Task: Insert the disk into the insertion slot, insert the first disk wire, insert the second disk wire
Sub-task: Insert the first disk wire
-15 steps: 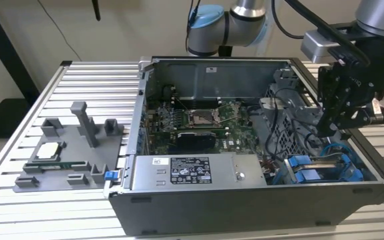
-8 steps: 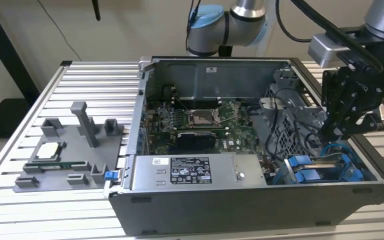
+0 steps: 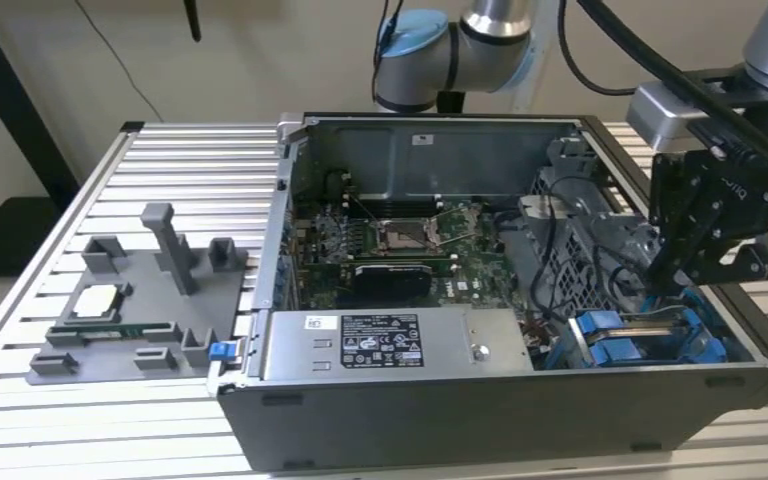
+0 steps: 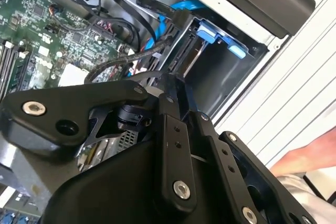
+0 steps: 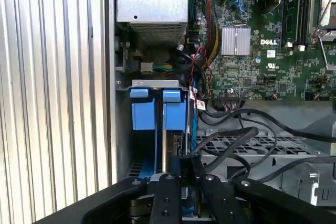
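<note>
While our gripper (image 3: 664,288) hovers at the insertion slot (image 3: 624,345), we cannot tell its grip.
We should push straight and gently.

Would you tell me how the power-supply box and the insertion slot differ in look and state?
The power-supply box is a closed grey block with a dark label; the insertion slot is an open bay with bright blue tabs. The gripper hangs at the insertion slot, while the power-supply box lies apart from it, toward the exterior view's left. Both sit inside the computer case along the same wall.
</note>
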{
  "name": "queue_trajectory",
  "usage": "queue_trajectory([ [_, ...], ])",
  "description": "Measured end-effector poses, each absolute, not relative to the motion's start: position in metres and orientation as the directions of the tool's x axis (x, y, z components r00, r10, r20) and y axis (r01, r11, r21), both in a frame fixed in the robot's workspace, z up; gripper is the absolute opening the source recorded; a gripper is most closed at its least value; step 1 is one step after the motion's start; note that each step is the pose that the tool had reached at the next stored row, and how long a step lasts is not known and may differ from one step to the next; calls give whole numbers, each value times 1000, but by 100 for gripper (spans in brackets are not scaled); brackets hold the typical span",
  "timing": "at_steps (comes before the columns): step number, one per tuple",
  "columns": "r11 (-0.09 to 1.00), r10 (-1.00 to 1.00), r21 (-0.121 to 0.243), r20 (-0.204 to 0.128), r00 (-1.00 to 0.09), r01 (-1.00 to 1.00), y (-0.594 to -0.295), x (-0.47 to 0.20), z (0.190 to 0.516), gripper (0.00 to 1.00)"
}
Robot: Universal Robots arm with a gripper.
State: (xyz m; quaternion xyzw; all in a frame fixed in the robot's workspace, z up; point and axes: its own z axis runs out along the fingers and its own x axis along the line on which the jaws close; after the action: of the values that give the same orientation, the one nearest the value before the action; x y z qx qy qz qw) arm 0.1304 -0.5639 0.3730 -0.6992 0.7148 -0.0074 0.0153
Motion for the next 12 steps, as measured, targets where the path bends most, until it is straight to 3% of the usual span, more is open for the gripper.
queue_trajectory([
  [8, 27, -1000, -24, -11, -27, -999, -567, 132, 369, 0],
  [12, 29, -999, -23, -30, -29, -999, -568, 132, 369, 0],
])
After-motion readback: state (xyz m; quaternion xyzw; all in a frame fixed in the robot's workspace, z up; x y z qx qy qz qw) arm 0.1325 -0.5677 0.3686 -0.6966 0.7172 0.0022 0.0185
